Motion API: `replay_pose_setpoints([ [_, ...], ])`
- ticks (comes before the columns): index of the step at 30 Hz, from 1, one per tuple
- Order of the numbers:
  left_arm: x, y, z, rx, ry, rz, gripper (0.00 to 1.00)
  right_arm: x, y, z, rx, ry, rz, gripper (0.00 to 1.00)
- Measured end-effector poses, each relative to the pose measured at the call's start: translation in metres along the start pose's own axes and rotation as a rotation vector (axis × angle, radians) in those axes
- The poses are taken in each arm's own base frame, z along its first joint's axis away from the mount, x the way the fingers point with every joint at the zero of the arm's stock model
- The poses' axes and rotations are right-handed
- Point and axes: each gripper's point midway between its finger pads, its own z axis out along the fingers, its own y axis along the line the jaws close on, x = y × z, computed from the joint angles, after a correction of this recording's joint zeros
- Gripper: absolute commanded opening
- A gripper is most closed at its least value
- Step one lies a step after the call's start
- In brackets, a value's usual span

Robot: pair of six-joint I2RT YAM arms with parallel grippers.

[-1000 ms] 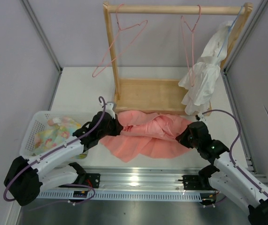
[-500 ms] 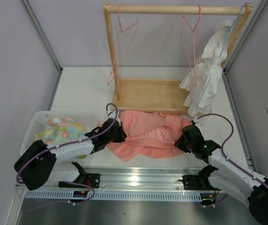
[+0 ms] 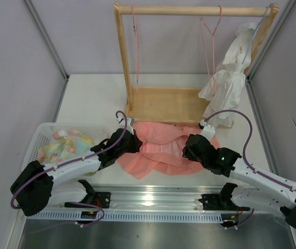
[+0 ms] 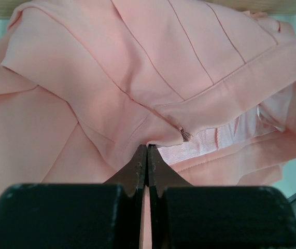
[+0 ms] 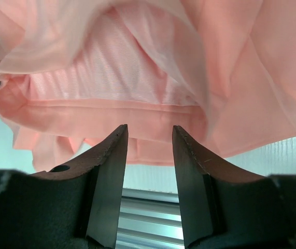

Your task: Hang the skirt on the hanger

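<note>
The salmon-pink pleated skirt (image 3: 160, 150) lies crumpled on the table in front of the wooden rack. In the left wrist view the skirt (image 4: 137, 78) fills the frame, and my left gripper (image 4: 146, 147) is shut on a fold of its waistband edge; in the top view it (image 3: 133, 142) is at the skirt's left side. My right gripper (image 5: 149, 128) is open, with the skirt's hem (image 5: 137, 111) just beyond its tips; in the top view it (image 3: 189, 148) is at the skirt's right side. Two pink wire hangers (image 3: 136, 46) (image 3: 210, 41) hang from the rail.
The wooden rack (image 3: 163, 106) has a flat base behind the skirt and a top rail (image 3: 189, 9). A white garment (image 3: 225, 85) hangs at its right end. A white basket (image 3: 36, 142) at the left holds a pastel patterned cloth (image 3: 67, 145). A metal rail (image 3: 153, 199) runs along the near edge.
The left hanger has swung from splayed out to hanging edge-on. My right arm has moved left and in to the skirt's right side. The left gripper has shifted slightly right, bunching the skirt.
</note>
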Motion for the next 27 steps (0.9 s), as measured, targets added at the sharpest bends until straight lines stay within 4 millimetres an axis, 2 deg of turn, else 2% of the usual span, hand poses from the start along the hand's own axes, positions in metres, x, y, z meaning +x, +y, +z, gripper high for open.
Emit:
replay_pose_setpoints([
  [4, -0.003, -0.003, 0.000, 0.006, -0.007, 0.003, 0.02, -0.008, 0.008, -0.010, 0.020, -0.037, -0.045, 0.47],
  [9, 0.002, -0.006, 0.002, 0.008, 0.008, 0.016, 0.02, -0.012, 0.015, -0.009, 0.042, -0.056, -0.081, 0.43],
  [14, 0.001, -0.010, 0.004, 0.015, 0.011, 0.021, 0.01, 0.003, 0.006, 0.014, 0.104, -0.004, -0.101, 0.36],
  [20, -0.004, -0.015, 0.005, 0.026, 0.002, 0.020, 0.01, 0.021, -0.022, 0.037, 0.158, 0.065, -0.075, 0.33],
  [27, -0.003, -0.016, 0.006, 0.027, 0.007, 0.021, 0.01, 0.039, -0.014, 0.062, 0.142, 0.139, -0.091, 0.30],
])
